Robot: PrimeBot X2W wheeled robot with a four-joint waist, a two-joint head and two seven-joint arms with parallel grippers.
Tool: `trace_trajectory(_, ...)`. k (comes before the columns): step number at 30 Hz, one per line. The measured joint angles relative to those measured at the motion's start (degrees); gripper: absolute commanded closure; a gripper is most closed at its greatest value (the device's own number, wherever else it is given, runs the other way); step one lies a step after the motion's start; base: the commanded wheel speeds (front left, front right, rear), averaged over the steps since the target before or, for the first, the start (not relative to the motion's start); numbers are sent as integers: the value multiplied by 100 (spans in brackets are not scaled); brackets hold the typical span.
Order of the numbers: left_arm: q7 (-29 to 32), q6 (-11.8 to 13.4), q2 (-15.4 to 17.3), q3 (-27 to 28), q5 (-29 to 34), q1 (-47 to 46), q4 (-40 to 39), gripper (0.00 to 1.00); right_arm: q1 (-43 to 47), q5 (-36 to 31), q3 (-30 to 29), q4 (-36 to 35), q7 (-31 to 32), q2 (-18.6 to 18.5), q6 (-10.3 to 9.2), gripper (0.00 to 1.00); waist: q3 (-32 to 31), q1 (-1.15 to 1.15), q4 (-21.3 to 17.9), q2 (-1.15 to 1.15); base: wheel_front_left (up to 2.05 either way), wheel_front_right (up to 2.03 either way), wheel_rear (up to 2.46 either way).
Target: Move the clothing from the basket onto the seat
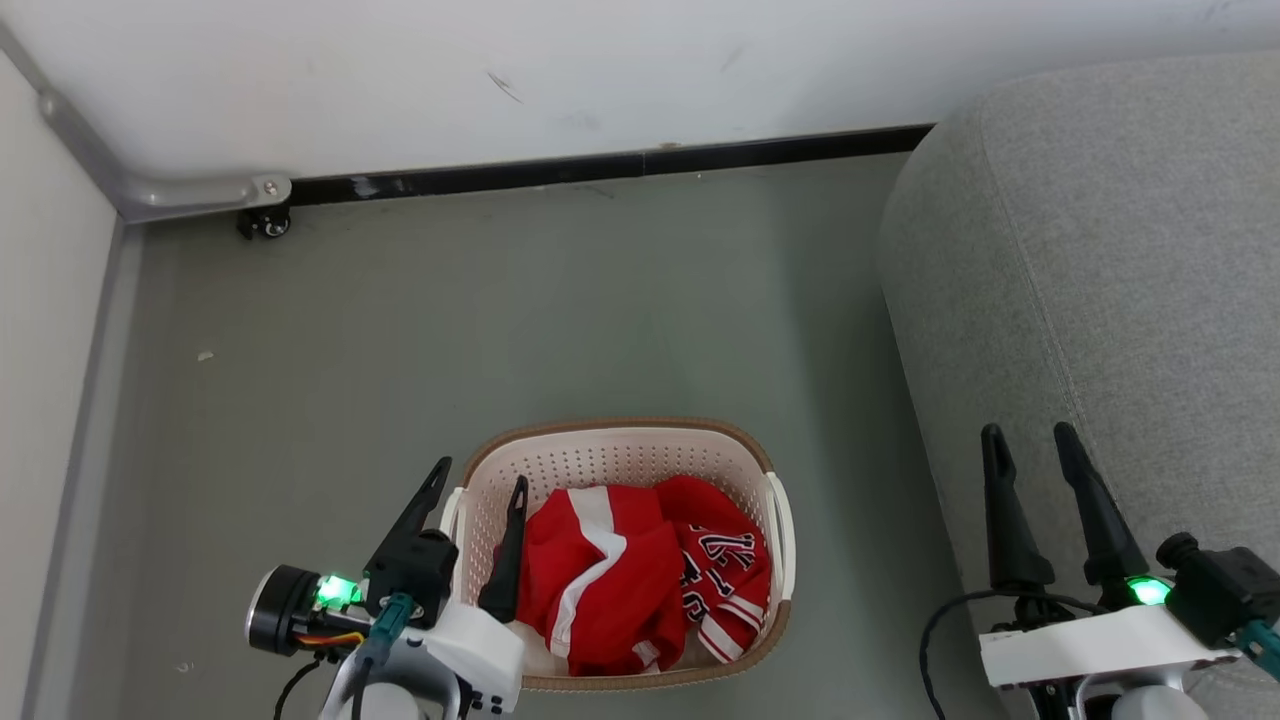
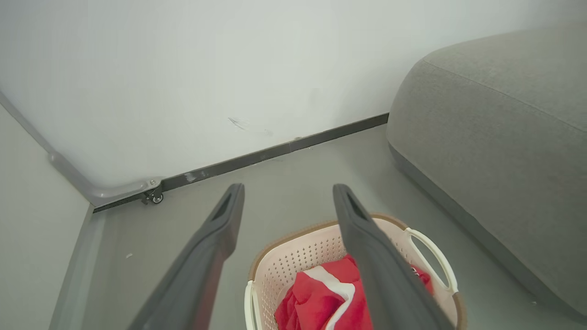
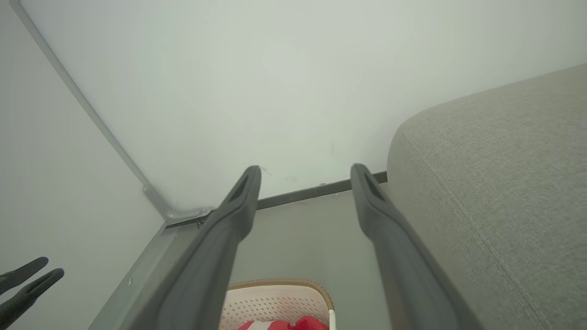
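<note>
Head view looks steeply down; 2 low wrist views share basket (image 1: 615, 460) and wall (image 1: 600, 70).

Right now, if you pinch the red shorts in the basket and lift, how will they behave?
Probably floppy: the shorts lie crumpled in folds, so they'd drape from one pinch. Likely light, being thin fabric. They touch the jersey, which might drag along.

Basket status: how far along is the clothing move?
Done: nothing; the visible part of the seat is bare. In hand: nothing; left gripper open over the left side of the basket, right gripper open by the seat edge. Left: both the shorts and the jersey lie in the basket.
</note>
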Motion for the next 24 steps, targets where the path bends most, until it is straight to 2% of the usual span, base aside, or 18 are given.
trace_trajectory(12,51,-177,43,-227,290,-549,590,0,-235,-48,-235,-416,-44,5,0,0,722,0,-243,0,0,0,0)
trace_trajectory(24,55,-183,231,-253,511,-977,1147,0,-602,-31,-207,-672,-51,8,1,0,1439,0,-523,0,0,0,0)
